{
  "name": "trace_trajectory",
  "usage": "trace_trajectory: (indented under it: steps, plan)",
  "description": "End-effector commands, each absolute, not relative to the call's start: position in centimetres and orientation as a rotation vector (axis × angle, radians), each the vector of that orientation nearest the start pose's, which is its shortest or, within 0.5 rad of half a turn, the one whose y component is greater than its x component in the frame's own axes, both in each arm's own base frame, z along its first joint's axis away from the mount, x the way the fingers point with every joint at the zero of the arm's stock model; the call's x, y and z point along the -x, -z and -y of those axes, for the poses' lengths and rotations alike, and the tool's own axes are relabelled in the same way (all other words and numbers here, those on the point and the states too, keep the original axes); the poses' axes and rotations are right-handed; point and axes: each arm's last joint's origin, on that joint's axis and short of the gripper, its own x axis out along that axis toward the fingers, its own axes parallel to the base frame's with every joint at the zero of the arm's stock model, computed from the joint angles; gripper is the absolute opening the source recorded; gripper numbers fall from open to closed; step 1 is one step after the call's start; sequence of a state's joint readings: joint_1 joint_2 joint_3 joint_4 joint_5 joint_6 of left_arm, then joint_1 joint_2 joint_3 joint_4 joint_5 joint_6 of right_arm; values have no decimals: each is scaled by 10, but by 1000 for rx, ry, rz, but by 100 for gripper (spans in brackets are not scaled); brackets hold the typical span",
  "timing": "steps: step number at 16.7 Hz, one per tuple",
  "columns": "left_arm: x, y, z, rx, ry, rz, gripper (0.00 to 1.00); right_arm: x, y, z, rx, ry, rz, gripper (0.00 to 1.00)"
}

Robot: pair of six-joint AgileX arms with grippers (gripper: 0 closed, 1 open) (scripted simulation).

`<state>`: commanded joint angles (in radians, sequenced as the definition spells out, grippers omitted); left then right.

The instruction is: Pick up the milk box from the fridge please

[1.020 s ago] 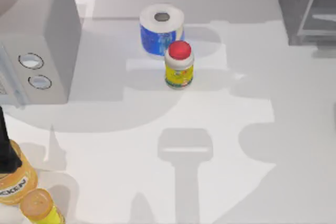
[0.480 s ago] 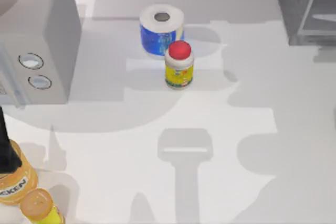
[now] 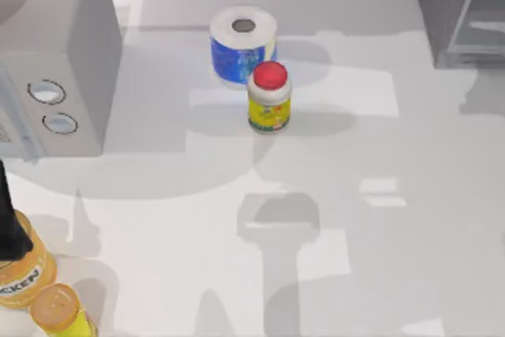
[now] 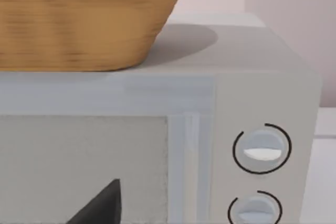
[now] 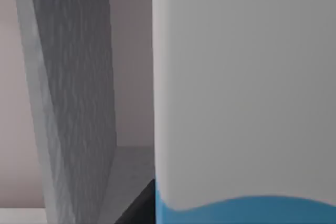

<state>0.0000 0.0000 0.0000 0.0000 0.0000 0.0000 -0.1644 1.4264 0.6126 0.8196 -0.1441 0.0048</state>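
Where the right wrist view looks past a dark tool tip, the white rectangular milk box with a blue band low down stands very close, beside the dark grey fridge wall; whether that tool grips it cannot be told. On the white desk stand a blue-and-white paper roll and a red-capped yellow bottle.

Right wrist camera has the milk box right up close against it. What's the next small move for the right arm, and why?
Probably ease the right arm straight back out of the fridge, slowly. In the right wrist view the milk box sits very near the camera, with a grey fridge wall just beside it, so a straight pull looks safest. Whether the jaws have closed cannot be seen, so confirm the grip first.
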Motion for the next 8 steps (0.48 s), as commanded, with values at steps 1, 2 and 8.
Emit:
trace_trajectory:
  steps: [1, 2, 8]
  plan:
    - [-106, -160, 1, 0, 0, 0, 100, -278, -232, 38, 13, 6, 8, 0]
    - [-106, -160, 1, 0, 0, 0, 100, -259, -239, 32, 14, 6, 14, 0]
    - [-106, -160, 1, 0, 0, 0, 100, -149, -226, 9, 7, 5, 46, 0]
